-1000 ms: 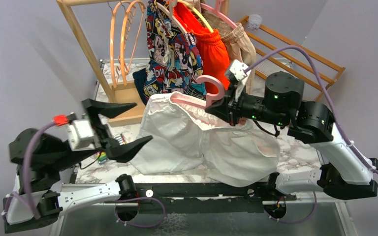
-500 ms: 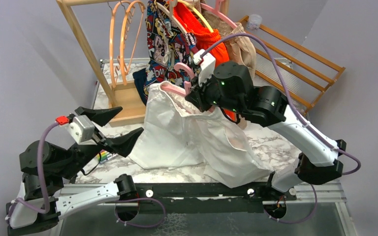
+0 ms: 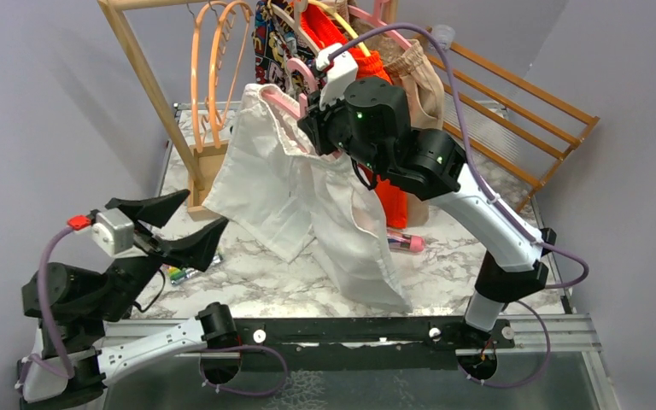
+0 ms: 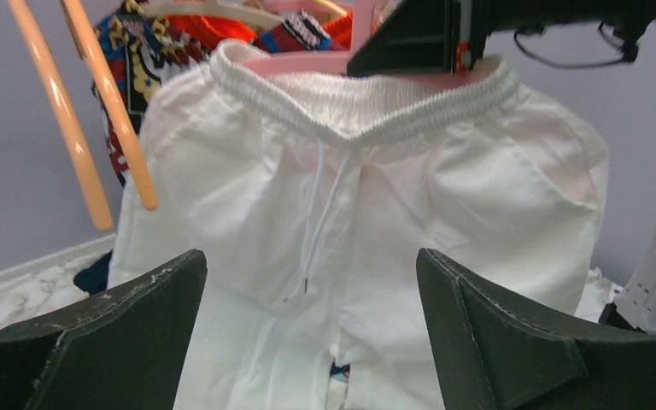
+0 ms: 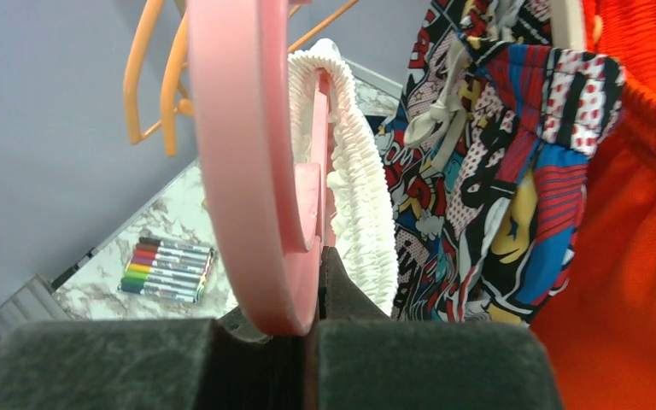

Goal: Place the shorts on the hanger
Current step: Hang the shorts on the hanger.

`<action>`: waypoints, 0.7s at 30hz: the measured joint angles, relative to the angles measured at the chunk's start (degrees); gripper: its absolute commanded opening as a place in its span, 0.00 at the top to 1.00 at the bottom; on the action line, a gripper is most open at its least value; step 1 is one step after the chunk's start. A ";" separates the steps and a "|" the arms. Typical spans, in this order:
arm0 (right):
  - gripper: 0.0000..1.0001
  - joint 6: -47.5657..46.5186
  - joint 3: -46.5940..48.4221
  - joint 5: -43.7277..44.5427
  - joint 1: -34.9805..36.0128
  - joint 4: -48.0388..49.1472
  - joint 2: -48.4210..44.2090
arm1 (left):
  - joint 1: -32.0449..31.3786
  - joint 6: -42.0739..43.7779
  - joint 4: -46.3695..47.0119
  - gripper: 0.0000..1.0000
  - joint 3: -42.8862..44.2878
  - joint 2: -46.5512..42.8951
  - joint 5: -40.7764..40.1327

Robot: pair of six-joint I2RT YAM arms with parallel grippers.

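The white shorts (image 3: 299,192) hang by their gathered waistband from the light-pink hanger (image 3: 275,101), legs dangling above the table. My right gripper (image 3: 312,120) is shut on the hanger at the base of its hook, high up next to the rack. In the right wrist view the pink hanger (image 5: 239,154) is pinched in my right gripper (image 5: 312,282), with the waistband (image 5: 359,196) just beyond. My left gripper (image 3: 205,212) stands open, low at the left and apart from the shorts. The left wrist view faces the shorts (image 4: 367,196) and hanger (image 4: 307,61) through my open left gripper (image 4: 309,260).
A wooden rack (image 3: 149,77) at the back carries orange hangers (image 3: 209,68), comic-print shorts (image 5: 495,171) and orange-red shorts (image 5: 632,256), close behind the lifted hanger. A marker pack (image 3: 184,273) and a pink tube (image 3: 406,243) lie on the marble table. A slatted wooden frame (image 3: 512,94) stands back right.
The right arm has moved the hanger and shorts back-left toward the rack; the shorts have left the table and hang free. The left arm has drawn back, still open.
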 measured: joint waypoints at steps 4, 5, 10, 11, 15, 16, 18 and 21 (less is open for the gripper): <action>0.99 -1.55 -5.95 -3.50 -0.02 1.88 -2.51 | -0.02 3.08 0.98 0.06 5.84 2.43 0.72; 0.99 -2.03 -8.63 -5.05 -0.02 2.23 -3.80 | -0.04 3.89 1.57 0.06 7.04 3.26 1.11; 0.99 -4.42 -21.59 -14.16 -0.02 2.47 -10.78 | -0.04 9.90 3.52 0.06 13.88 12.22 7.34; 0.99 -4.87 -23.26 -15.65 -0.02 2.25 -12.07 | -0.04 10.97 3.61 0.06 14.67 14.56 8.92; 0.99 -6.51 -27.17 -20.81 -0.02 1.73 -17.07 | -0.04 15.26 2.14 0.07 16.46 23.82 16.33; 0.99 -6.91 -27.71 -22.01 -0.02 1.73 -18.38 | -0.04 16.50 1.22 0.07 16.72 26.08 18.14; 0.99 -7.52 -28.81 -24.00 -0.02 1.70 -21.33 | -0.04 17.99 -0.83 0.08 17.25 29.03 21.11; 0.99 -8.70 -30.14 -26.67 -0.02 1.64 -25.57 | -0.04 19.87 -3.41 0.08 17.46 32.63 24.57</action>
